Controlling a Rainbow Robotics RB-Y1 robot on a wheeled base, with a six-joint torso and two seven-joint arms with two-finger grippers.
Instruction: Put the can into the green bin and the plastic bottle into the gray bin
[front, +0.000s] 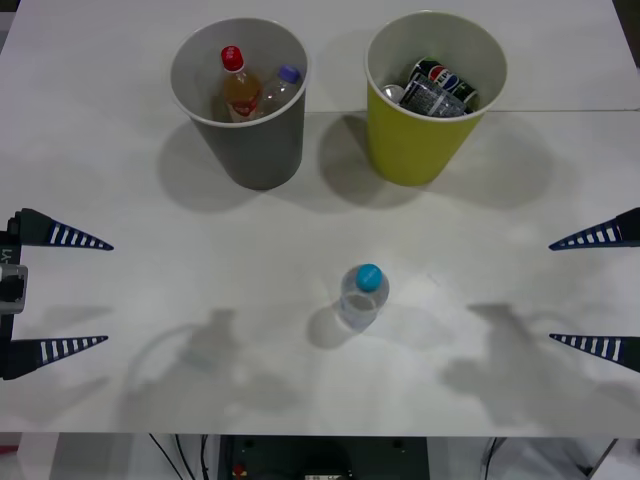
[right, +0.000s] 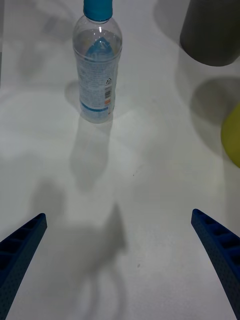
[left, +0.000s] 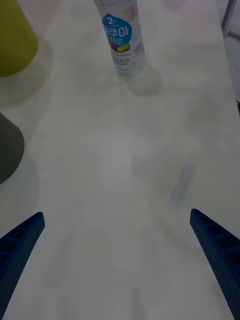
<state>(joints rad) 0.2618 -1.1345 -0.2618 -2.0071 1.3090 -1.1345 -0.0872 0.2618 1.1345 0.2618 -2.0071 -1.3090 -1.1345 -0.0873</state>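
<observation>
The clear plastic bottle (front: 362, 296) with a light-blue cap stands upright on the white table, near its middle front; it also appears in the right wrist view (right: 97, 65) and the left wrist view (left: 122, 40). The gray bin (front: 245, 150) at the back left holds a red-capped orange bottle and a purple-capped bottle. The green bin (front: 415, 145) at the back right holds cans (front: 440, 88). My left gripper (front: 75, 292) is open at the left edge, my right gripper (front: 585, 292) open at the right edge, both well away from the bottle.
The white table (front: 200, 300) stretches between the two grippers. A seam runs across the table behind the bins. Cables and the robot's base show below the front edge.
</observation>
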